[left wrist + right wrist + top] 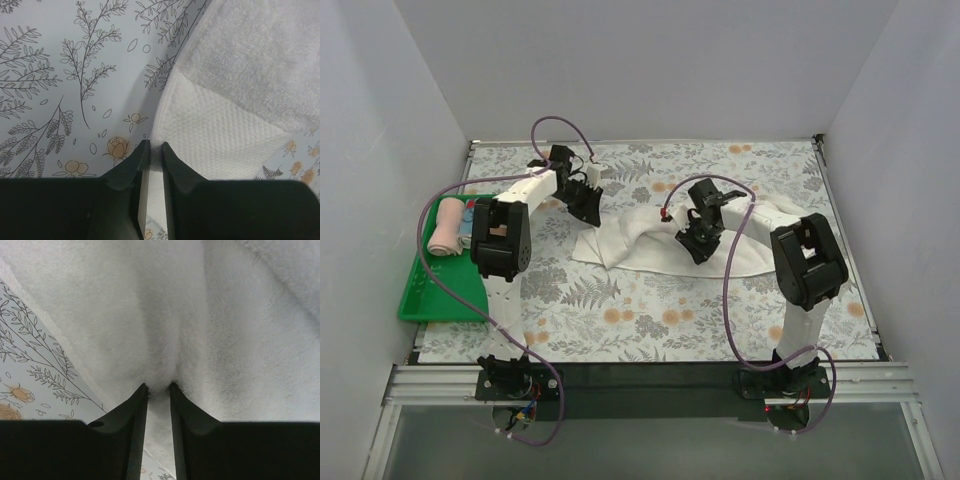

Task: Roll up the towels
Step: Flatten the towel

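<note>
I'm handling the cream-white towel (625, 245), centre frame: left gripper (155, 146) nearly closed on its hem corner, right gripper (158, 386) part open around a terry fold. Salmon-pink towel (445, 228) lying rolled in green tray (425, 300), left. Next, probably: pulling it flat for rolling.

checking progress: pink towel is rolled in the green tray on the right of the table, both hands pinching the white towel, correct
Wrong side: the green tray holding the rolled pink towel is on the left of the table, as the top view shows. Left hand and right hand are at the white towel, but the right is still part open, not pinching it.
</note>
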`<control>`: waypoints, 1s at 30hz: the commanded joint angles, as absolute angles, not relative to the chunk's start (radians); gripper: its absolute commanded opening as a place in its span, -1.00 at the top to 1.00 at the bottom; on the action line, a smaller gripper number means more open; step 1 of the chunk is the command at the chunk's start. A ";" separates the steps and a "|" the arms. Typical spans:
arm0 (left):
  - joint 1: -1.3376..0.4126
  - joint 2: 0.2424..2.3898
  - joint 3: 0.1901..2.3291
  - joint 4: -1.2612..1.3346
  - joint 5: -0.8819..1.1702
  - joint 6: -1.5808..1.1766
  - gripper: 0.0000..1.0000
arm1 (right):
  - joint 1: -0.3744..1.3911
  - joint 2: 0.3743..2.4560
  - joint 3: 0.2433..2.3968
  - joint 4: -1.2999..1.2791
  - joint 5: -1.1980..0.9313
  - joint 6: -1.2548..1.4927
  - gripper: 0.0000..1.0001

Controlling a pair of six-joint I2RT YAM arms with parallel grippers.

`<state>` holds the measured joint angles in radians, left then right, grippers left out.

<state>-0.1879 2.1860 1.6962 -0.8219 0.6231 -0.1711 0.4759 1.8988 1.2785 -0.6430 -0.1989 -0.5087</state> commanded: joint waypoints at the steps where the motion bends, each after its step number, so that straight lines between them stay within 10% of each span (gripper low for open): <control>1: -0.181 2.103 1.738 -0.785 0.588 -0.164 1.00 | 0.512 1.919 1.203 -0.661 -0.169 -0.544 0.46; 26: -0.126 2.388 2.123 -0.594 0.206 -0.157 0.93 | 0.939 1.862 1.164 -0.919 -0.544 -0.704 0.56; 30: -0.123 2.396 2.166 -0.641 0.239 -0.124 0.41 | 0.977 1.858 1.218 -0.925 -0.612 -0.652 0.30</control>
<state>-0.1387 2.4626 2.1178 -0.6407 0.2512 -0.1570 0.9535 1.8423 1.1831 -0.8261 -0.4747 -0.7029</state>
